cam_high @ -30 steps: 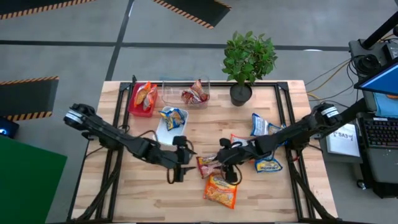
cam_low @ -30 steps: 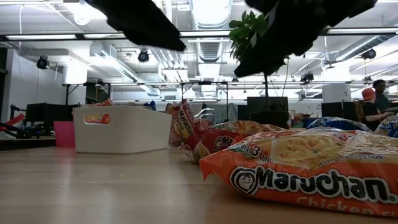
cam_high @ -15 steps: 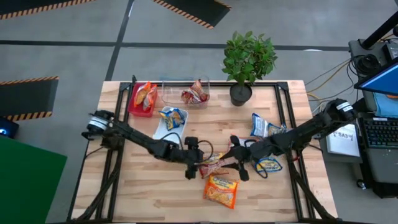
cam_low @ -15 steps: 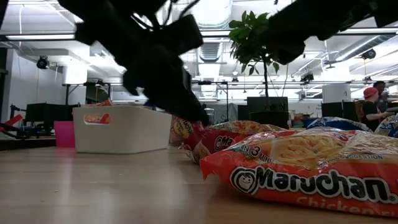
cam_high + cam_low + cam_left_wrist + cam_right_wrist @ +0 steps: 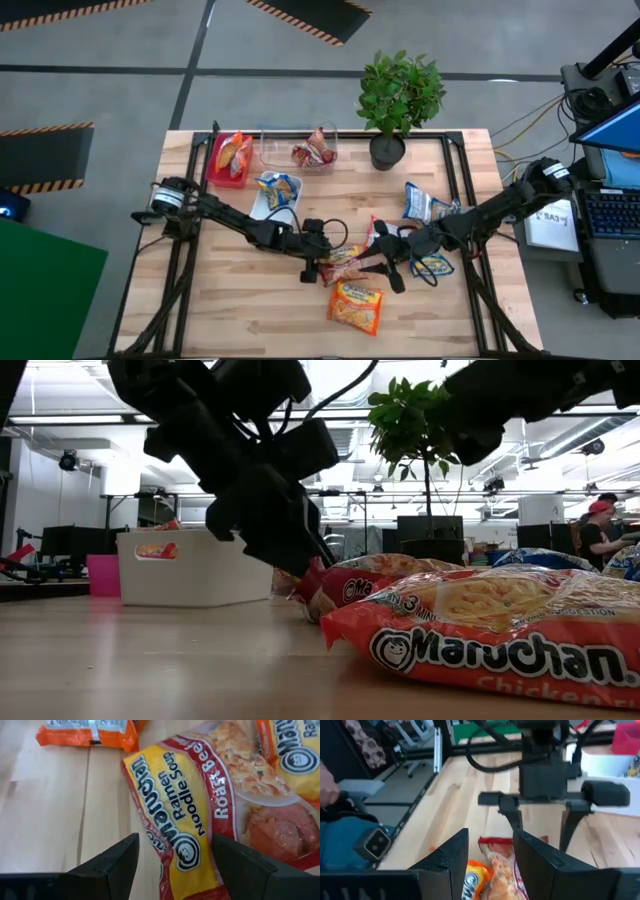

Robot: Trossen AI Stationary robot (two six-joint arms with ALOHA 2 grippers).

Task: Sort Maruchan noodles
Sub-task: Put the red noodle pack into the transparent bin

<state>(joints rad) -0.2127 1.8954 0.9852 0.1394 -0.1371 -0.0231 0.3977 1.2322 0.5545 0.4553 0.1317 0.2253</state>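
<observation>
A red-brown Roast Beef packet (image 5: 341,264) lies flat on the table between my two grippers. My left gripper (image 5: 175,862) is open and low, with its fingers on either side of the packet's yellow end. In the high view the left gripper (image 5: 317,268) is at the packet's left. My right gripper (image 5: 490,852) is open above the packet's other end, facing the left one, and shows in the high view (image 5: 389,270) at the packet's right. An orange packet (image 5: 355,306) lies nearer the near edge. Three blue packets (image 5: 421,200) (image 5: 433,265) lie to the right. My left gripper's open fingers (image 5: 116,862) stand on either side of the red-brown packet's yellow end (image 5: 167,820), slanting down from the table's left. Whether they touch it I cannot tell. The packet lies flat on the table.
Along the far edge stand a red tray (image 5: 227,158) and a clear tray (image 5: 300,150), each holding packets. A white tray (image 5: 266,200) holds a blue-and-yellow packet. A potted plant (image 5: 398,100) stands at the far right. Bare wood lies at the near left.
My left gripper has moved toward the table's right and come down to the red-brown packet's end. My right gripper has drawn back toward the table's right, off the packet's middle. The red-brown packet, tilted up before, has come down; the other packets have stayed in place.
</observation>
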